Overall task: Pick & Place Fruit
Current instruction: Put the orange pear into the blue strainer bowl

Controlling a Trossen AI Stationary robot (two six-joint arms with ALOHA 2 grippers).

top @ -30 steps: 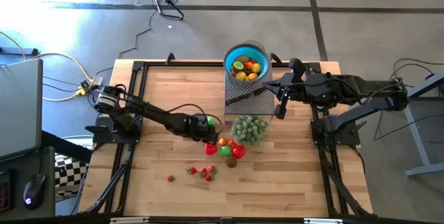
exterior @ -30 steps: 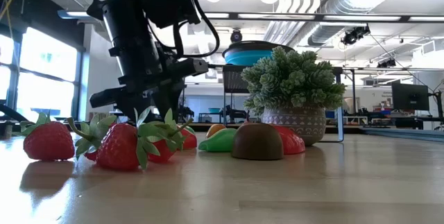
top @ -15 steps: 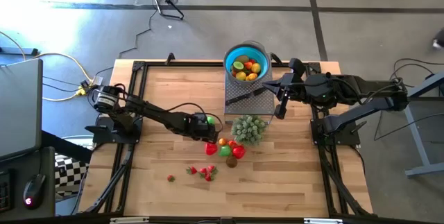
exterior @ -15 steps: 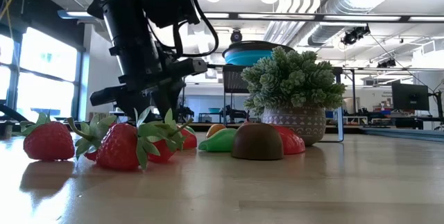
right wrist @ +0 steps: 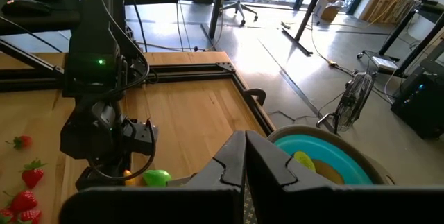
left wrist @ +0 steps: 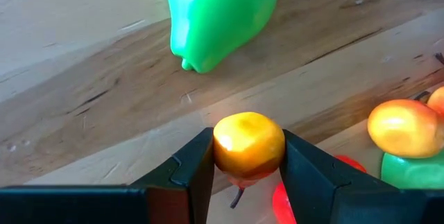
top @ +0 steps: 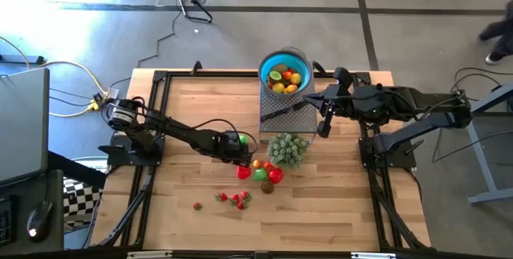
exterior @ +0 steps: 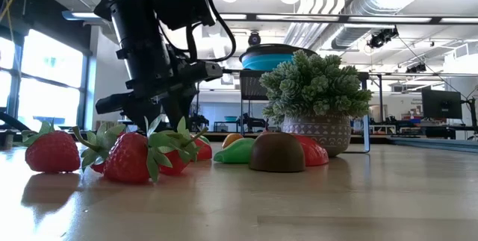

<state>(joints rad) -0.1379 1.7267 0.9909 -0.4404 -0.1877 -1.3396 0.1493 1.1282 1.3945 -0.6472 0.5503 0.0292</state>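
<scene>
— Starting nearest the low camera: what lay on the table?
— Toy strawberries, leafy tops up, stood closest in the low view; from above they formed a loose scatter towards the table's near edge, with one small red piece apart on the left.

— And behind them?
— A cluster of fruit sat mid-table: a brown rounded piece, a green one, red ones and an orange one, all just beside the pale green bushy plant in its pot.

— Where was the left end effector?
— The left end effector was down at that cluster's left edge, clenched on a small yellow-orange fruit, one finger pressing each side. A green pear-shaped fruit lay on the wood just beyond it, and another yellow-orange fruit lay off to one side, touching a green piece.

— Was the held fruit lifted?
— I could not tell whether it was clear of the table.

— And farther back?
— The blue bowl sat raised at the far edge, holding yellow, orange and green fruit. The right end effector hung just beside it on the right side, its fingers closed together on nothing.
</scene>
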